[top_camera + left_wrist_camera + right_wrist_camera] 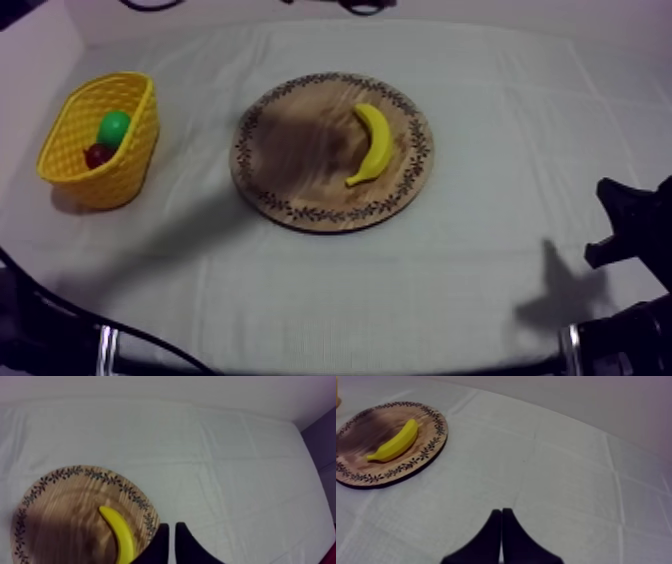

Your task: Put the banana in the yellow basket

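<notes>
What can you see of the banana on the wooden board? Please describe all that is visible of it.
The banana is a toy of plain bright yellow, smooth and slightly shiny, like plastic, and whole, with no marks to be seen. It is curved and narrows to a point at both ends. It lies flat on the wooden board, on the half towards my right arm, with one end towards the far edge and the other towards the near edge, fully inside the board. It touches only the board, and no end effector is at it.
</notes>
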`<state>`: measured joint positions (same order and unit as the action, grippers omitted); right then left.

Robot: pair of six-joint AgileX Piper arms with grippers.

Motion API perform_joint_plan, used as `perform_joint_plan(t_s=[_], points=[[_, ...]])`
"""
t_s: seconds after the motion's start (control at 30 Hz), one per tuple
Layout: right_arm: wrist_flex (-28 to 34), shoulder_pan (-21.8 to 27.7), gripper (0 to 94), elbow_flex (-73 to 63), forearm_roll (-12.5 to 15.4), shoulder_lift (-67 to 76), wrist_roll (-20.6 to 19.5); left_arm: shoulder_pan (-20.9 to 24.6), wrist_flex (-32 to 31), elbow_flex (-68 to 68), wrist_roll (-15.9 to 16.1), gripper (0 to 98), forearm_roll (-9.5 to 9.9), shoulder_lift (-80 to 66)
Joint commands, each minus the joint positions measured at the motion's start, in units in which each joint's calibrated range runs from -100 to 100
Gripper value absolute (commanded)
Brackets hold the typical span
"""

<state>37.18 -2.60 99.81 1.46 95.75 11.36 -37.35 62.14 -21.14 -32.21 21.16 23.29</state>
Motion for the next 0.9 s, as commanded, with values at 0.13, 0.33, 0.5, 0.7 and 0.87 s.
perform_joint_plan(t_s=[0.13, 0.33, 0.5, 0.7, 0.87], points=[[0.0, 0.0, 0.3, 0.0, 0.0, 0.0, 0.0, -0.1, 0.1, -1.0, 0.3, 49.6, -0.15, 2.7], [0.0, 0.0, 0.3, 0.0, 0.0, 0.0, 0.0, -0.2, 2.6, -1.7, 0.7, 74.3, -0.92, 3.5], [0.0, 0.0, 0.3, 0.0, 0.0, 0.0, 0.0, -0.5, 6.4, -1.2, 1.3, 78.9, -1.93, 3.7], [0.0, 0.0, 0.3, 0.0, 0.0, 0.0, 0.0, -0.6, 11.2, -1.4, 1.1, 79.9, -2.91, 6.5], [0.0, 0.0, 0.3, 0.0, 0.0, 0.0, 0.0, -0.3, 14.2, -2.4, 1.2, 79.3, -4.26, 10.7]])
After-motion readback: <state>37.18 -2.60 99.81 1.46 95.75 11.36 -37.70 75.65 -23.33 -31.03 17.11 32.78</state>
